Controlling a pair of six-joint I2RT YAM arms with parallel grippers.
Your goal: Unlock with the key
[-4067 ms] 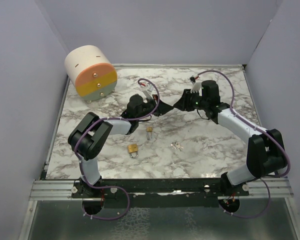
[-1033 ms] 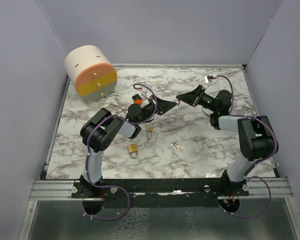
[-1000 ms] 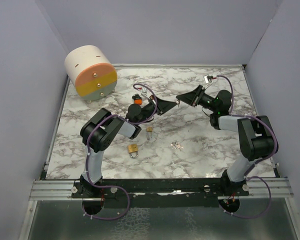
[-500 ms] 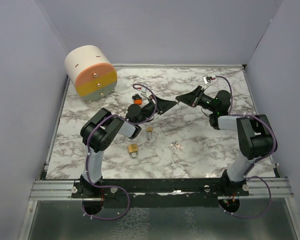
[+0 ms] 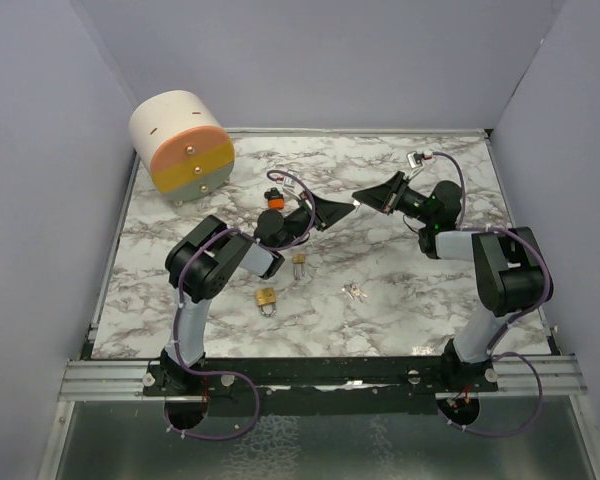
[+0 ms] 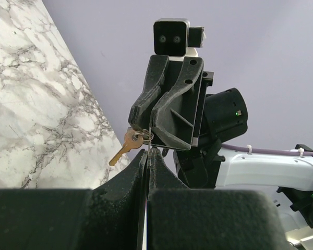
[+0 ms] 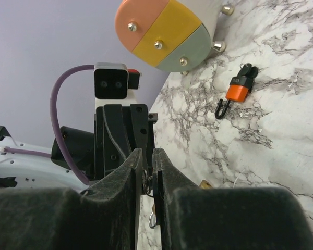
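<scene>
A brass key (image 6: pixel 124 147) hangs on a wire key ring (image 6: pixel 142 136) in the air between my two grippers. My left gripper (image 6: pixel 147 152) is shut, its tips pinching the ring wire. My right gripper (image 7: pixel 146 159) faces it tip to tip and is slightly open around the same ring (image 7: pixel 148 183). In the top view the left gripper (image 5: pixel 346 208) and right gripper (image 5: pixel 361 200) meet above the middle of the table. A brass padlock (image 5: pixel 267 298) lies on the marble near the front, and a smaller brass padlock (image 5: pixel 299 262) lies behind it.
An orange padlock (image 5: pixel 272 198) with black keys lies by the left forearm and shows in the right wrist view (image 7: pixel 239 89). Loose silver keys (image 5: pixel 354 292) lie front of centre. A cylinder with pink, yellow and green face (image 5: pixel 180 145) stands at the back left.
Since four seconds ago both arms have shifted and the right arm has folded back, with the grippers meeting tip to tip. Over the last second almost nothing moved.
</scene>
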